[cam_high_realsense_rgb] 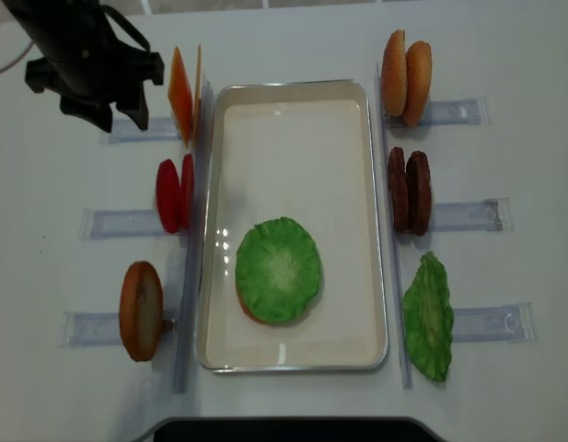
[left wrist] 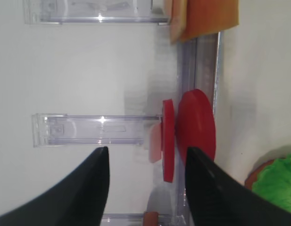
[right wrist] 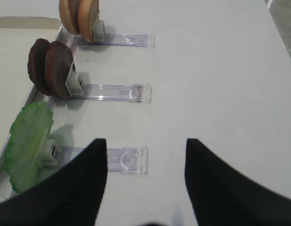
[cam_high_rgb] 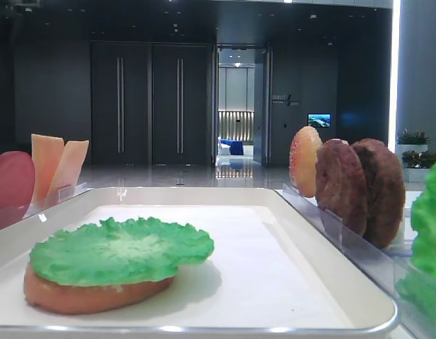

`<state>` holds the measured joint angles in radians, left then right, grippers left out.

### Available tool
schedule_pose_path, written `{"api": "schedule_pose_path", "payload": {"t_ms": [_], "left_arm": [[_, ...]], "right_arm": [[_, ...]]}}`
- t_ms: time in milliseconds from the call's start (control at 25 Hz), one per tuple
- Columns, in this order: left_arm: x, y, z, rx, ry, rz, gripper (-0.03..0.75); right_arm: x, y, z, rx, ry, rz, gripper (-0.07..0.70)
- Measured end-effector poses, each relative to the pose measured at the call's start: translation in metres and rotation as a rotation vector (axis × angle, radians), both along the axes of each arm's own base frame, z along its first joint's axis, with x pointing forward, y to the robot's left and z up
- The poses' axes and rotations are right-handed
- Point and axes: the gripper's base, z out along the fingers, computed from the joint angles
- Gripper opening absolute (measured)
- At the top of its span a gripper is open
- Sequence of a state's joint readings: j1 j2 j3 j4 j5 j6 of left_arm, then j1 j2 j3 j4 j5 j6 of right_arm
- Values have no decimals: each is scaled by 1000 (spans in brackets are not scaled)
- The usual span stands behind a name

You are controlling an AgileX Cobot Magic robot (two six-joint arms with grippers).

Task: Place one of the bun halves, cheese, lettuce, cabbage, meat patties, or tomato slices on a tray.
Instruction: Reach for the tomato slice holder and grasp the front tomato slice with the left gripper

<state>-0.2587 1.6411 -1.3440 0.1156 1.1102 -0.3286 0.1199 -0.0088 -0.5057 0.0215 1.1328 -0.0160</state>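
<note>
The white tray (cam_high_realsense_rgb: 371, 212) holds a flat bun half (cam_high_realsense_rgb: 249, 308) with a green lettuce (cam_high_realsense_rgb: 277, 270) leaf on top, also seen low down as lettuce (cam_high_rgb: 115, 251) over bun (cam_high_rgb: 83, 293). Two red tomato slices (cam_high_realsense_rgb: 173, 193) stand in a clear holder left of the tray. In the left wrist view the tomato slices (left wrist: 195, 127) lie ahead of my left gripper (left wrist: 146, 150), which is open and empty. Its arm hangs at the far left near the cheese (cam_high_realsense_rgb: 182, 87). My right gripper (right wrist: 145, 143) is open over bare table, beside a standing lettuce (right wrist: 27, 141) leaf.
Right of the tray stand two bun halves (cam_high_realsense_rgb: 405, 64), two meat patties (cam_high_realsense_rgb: 408, 191) and a lettuce leaf (cam_high_realsense_rgb: 428, 316) in clear holders (right wrist: 128, 160). Another bun half (cam_high_realsense_rgb: 141, 310) stands at the near left. A dark edge (cam_high_realsense_rgb: 293, 430) borders the table's front.
</note>
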Motion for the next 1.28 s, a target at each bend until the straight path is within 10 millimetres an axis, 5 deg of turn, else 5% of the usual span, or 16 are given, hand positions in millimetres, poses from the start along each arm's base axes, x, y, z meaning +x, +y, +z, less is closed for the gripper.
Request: {"api": "schedule_pose_path", "payload": {"t_ms": [560,1280], "left_arm": [[1,-64,-45,0,102,-93,401],[2,-61,-50,60,121,-89,401]], "right_arm": [[0,0,0,0,0,0,360],[0,0,0,0,0,0,360]]}}
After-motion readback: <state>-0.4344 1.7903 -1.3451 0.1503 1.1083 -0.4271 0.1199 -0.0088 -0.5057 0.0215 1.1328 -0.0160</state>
